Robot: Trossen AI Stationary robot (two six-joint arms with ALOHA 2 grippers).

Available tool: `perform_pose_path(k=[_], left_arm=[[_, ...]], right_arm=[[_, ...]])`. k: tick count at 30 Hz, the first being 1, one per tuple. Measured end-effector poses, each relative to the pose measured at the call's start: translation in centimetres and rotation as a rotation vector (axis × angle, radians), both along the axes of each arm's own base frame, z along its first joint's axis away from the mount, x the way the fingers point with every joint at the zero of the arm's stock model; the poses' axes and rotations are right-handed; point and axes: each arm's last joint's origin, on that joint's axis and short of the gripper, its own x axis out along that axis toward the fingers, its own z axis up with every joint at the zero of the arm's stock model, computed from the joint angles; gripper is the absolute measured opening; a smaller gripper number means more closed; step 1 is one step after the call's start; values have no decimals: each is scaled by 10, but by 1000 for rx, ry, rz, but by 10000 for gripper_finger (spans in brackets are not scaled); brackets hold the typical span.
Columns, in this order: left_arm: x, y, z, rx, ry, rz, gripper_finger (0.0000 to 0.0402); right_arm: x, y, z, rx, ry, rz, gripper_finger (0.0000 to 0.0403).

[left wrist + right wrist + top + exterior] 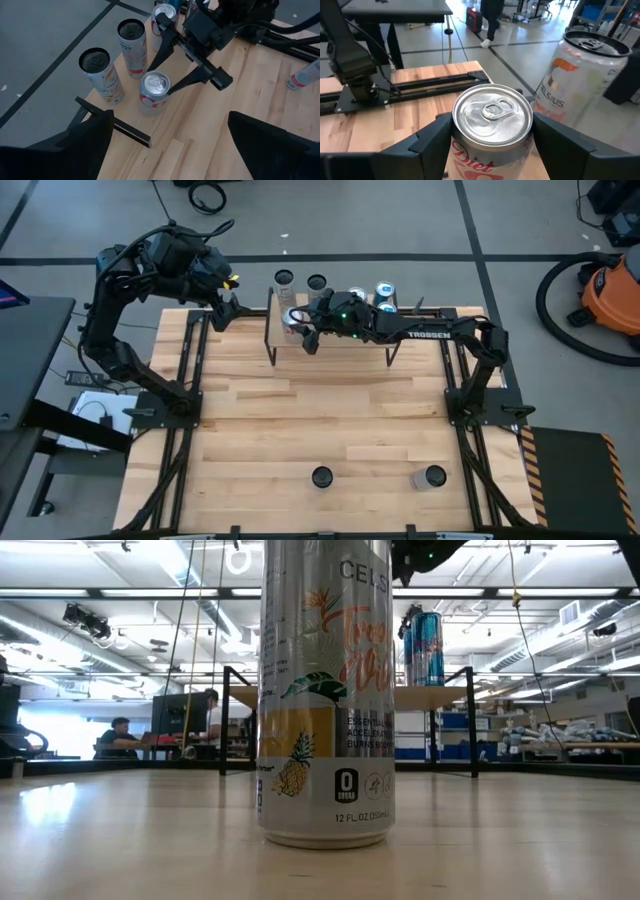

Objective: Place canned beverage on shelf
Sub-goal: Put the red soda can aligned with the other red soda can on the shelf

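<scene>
Right gripper (159,76) reaches over the shelf (340,345) at the table's (300,420) far edge, its two fingers (427,137) set either side of a Diet can (154,93) standing upright near the shelf's left end; the pads look pressed to its sides, gripping it. That can's top is sealed, tab flat. More cans stand just beside it on the shelf, also unopened. Left gripper (228,307) hangs spread wide and empty near the shelf's left end. Two other cans stand near the table's front edge, well apart from the shelf.
</scene>
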Motion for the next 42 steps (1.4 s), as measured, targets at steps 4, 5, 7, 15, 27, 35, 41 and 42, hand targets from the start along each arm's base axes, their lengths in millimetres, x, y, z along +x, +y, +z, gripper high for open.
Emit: perform_pose_path(k=[4, 5, 7, 15, 27, 35, 41, 42], left_arm=[[0, 0, 0, 0, 0, 0, 394], [0, 0, 0, 0, 0, 0, 394], [0, 0, 0, 0, 0, 0, 394], [0, 0, 0, 0, 0, 1, 394], [0, 0, 0, 0, 0, 1, 394], [0, 0, 0, -1, 0, 1, 394], [0, 0, 0, -1, 0, 2, 394], [0, 0, 0, -1, 0, 1, 394]], right_arm=[[-6, 0, 5, 17, 9, -14, 267], [-8, -1, 6, 18, 12, -17, 267], [-11, -1, 8, 17, 14, -34, 267], [-24, -5, 15, 39, 64, -58, 267], [-50, 1, 33, 94, 112, -80, 267], [-62, 2, 35, 132, 169, -99, 267], [-68, 1, 35, 145, 203, -142, 267], [-69, 2, 35, 145, 207, -147, 267]])
